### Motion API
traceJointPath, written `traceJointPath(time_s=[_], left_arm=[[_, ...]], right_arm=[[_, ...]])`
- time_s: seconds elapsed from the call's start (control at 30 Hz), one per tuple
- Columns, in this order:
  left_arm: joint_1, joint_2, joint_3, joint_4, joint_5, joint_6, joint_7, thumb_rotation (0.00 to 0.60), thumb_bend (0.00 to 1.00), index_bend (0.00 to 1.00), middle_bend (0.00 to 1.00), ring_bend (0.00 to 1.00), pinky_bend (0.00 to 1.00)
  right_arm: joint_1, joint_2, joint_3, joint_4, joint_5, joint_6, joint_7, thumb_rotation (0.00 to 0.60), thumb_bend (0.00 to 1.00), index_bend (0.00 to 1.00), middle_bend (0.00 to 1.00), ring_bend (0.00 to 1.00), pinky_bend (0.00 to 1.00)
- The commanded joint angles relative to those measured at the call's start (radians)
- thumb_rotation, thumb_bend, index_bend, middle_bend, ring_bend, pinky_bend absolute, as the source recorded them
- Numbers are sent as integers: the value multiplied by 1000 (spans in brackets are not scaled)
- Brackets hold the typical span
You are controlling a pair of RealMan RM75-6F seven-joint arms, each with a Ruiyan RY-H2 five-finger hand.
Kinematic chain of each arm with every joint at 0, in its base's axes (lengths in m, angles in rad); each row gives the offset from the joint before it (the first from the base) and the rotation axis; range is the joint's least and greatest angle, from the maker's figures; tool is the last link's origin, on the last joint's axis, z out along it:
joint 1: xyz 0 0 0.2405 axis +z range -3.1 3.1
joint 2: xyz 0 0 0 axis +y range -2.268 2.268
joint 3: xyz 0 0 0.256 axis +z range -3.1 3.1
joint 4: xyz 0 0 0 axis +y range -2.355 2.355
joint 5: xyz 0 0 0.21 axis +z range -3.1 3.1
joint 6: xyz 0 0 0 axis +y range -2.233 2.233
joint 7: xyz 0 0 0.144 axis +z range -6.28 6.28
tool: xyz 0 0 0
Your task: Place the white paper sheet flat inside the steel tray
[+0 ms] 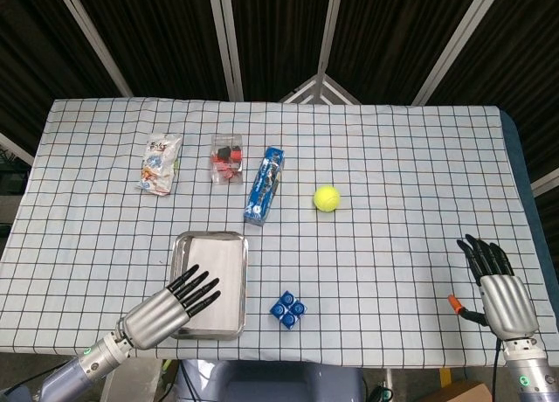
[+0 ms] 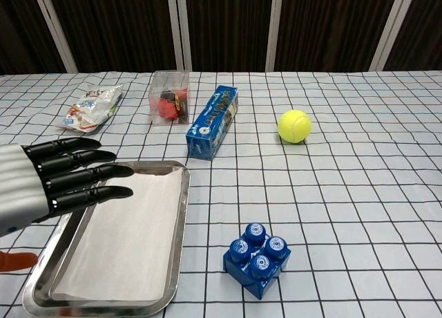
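The left hand [image 2: 48, 180] hovers nearest, at about eight o'clock of the table [image 1: 393, 157], its fingers stretched straight and a little apart, holding nothing; they reach over the left rim of the steel tray [image 2: 181, 221] without clearly touching it. The white paper sheet [image 2: 128, 242] lies inside the tray, looking flat against the bottom with its edges within the rim, so the placing appears nearly or fully done. To finish well, the hand should draw back low and level toward seven o'clock, fingers kept straight, so that no fingertip catches the sheet's edge and lifts or skews it; if a corner rides up the tray wall, a light flat press would settle it. Just beside the tray at three o'clock of it sits a blue toy brick [image 2: 256, 258], near enough to be knocked by a wide swing. The right hand [image 1: 500, 288] rests far off at four o'clock near the table edge, fingers extended and empty. Further out, from eleven to two o'clock from the tray, lie a snack bag [image 2: 90, 109], a clear box [image 2: 170, 97] with red and black pieces, a blue carton [image 2: 213, 122], and a tennis ball [image 2: 294, 126], all well apart from the work.
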Motion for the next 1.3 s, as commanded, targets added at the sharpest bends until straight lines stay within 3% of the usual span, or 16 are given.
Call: traceJointPath(time_s=[0.03, 0.33, 0.63, 0.73, 0.93, 1.3], left_arm=[[6, 27, 3, -19, -19, -6, -1, 600, 141, 0, 0, 0, 0], [60, 53, -2, -39, -124, 9, -23, 600, 142, 0, 0, 0, 0], [198, 51, -11, -45, -251, 164, -98, 600, 141, 0, 0, 0, 0], [176, 76, -2, -57, -278, 95, -103, 600, 171, 0, 0, 0, 0], [106, 101, -11, -85, -286, -35, -19, 600, 442, 0, 0, 0, 0], [-13, 41, -88, -187, -505, -277, 205, 600, 574, 0, 0, 0, 0]], right_arm=[[0, 0, 0, 0, 0, -1, 0, 600, 313, 0, 0, 0, 0], [1, 5, -2, -6, 9, -11, 3, 600, 313, 0, 0, 0, 0], [3, 5, -3, -5, 7, -14, -5, 600, 313, 0, 0, 0, 0], [4, 3, -3, -6, 7, -15, -12, 600, 313, 0, 0, 0, 0], [3, 1, -2, -7, 8, -14, -15, 600, 314, 0, 0, 0, 0], [3, 4, -2, -7, 6, -13, -4, 600, 313, 0, 0, 0, 0]])
